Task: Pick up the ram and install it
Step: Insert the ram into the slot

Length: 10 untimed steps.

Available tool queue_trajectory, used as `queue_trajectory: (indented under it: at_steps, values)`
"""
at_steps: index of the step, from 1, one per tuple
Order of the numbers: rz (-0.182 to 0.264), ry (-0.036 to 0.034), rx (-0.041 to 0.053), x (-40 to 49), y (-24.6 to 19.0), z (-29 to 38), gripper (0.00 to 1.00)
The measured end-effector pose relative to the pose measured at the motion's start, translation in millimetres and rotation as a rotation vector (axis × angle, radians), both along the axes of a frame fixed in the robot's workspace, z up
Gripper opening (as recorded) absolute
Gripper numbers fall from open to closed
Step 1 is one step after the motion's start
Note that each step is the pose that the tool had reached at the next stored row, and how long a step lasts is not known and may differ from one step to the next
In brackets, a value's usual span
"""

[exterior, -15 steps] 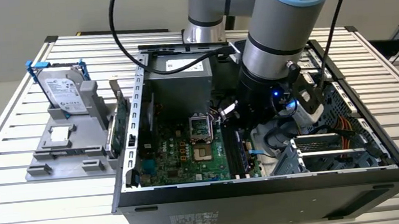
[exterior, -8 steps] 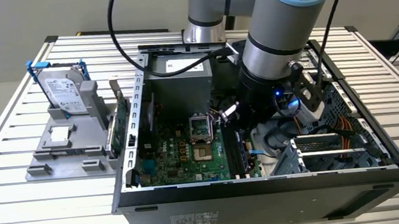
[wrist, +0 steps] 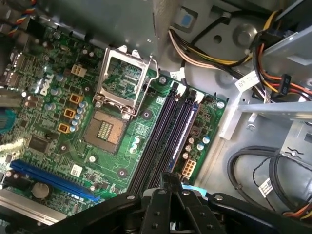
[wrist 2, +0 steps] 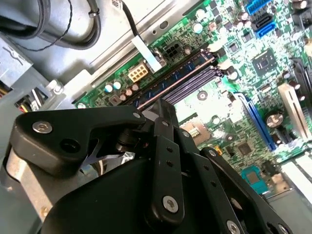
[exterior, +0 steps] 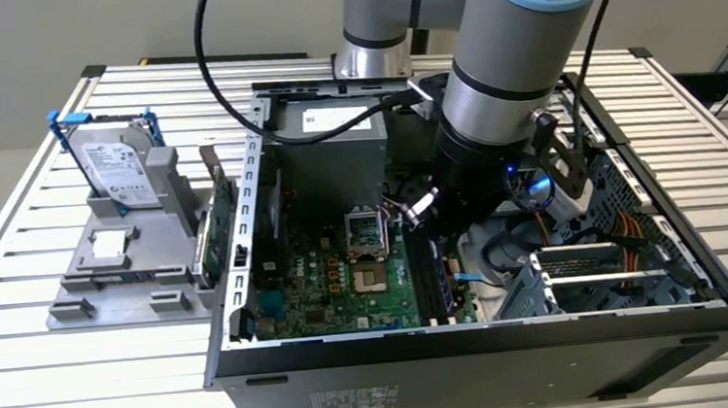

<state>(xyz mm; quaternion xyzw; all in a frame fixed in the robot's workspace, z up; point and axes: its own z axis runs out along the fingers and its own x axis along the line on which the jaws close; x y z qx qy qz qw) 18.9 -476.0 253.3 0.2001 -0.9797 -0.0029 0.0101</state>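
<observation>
Inside the open computer case (exterior: 480,351), on the green motherboard (exterior: 331,284), the ram (wrist 2: 180,75) sits in one of the long parallel memory slots, the one on the side nearest the small white power connector, and in both wrist views (wrist: 186,129) it lies along the slot as a dark stick with bluish chips, level with the empty black slots beside it. Right above the middle of this stick stands the gripper (wrist: 169,176), its black fingers (wrist 2: 163,146) drawn together into one narrow tip with nothing seen between them, so the jaws look clenched and empty; whether the tip really touches the ram I cannot tell. From the exterior view the gripper (exterior: 419,211) is low inside the case, over the row of slots, with the thick grey arm coming down from above. Beside the slots is the square processor socket (wrist: 109,129) with its metal frame lifted, and further away a long blue slot (wrist: 48,178). Bundles of coloured cables (wrist: 204,53) run along the metal floor of the case on the other side of the ram. Outside the case, at the exterior view's left, a green expansion card (exterior: 217,235) stands upright just beside the case wall, and a hard drive (exterior: 114,165) in a blue frame leans on a grey stand (exterior: 123,272), well apart from the gripper, all on the ribbed metal table (exterior: 66,383)
</observation>
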Motion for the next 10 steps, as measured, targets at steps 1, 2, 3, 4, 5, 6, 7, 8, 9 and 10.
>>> queue_trajectory:
  at_steps: [1, 2, 3, 4, 5, 6, 7, 8, 9, 10]
  values:
    - [0.010, 0.0000, 0.0000, -0.1, 0.0, 0.0, 0.00]
    - [0.022, 0.0000, 0.0000, 0.0, 0.0, 0.0, 0.00]
    - [0.032, 0.0000, -0.0001, 0.0, 0.0, 0.0, 0.00]
    - [0.042, 0.0000, 0.0000, 0.0, 0.1, -0.1, 0.00]
    - [0.054, 0.0000, -0.0001, 0.0, 0.1, -0.1, 0.00]
    - [0.065, 0.0000, -0.0001, 0.0, 0.1, -0.2, 0.00]
    - [0.076, 0.0000, -0.0001, 0.0, 0.2, -0.2, 0.00]
    - [0.089, 0.0000, 0.0000, 0.1, 0.2, -0.3, 0.00]
    - [0.100, 0.0000, 0.0001, 0.1, 0.4, -0.4, 0.00]
    - [0.113, 0.0000, 0.0001, 0.1, 0.5, -0.5, 0.00]
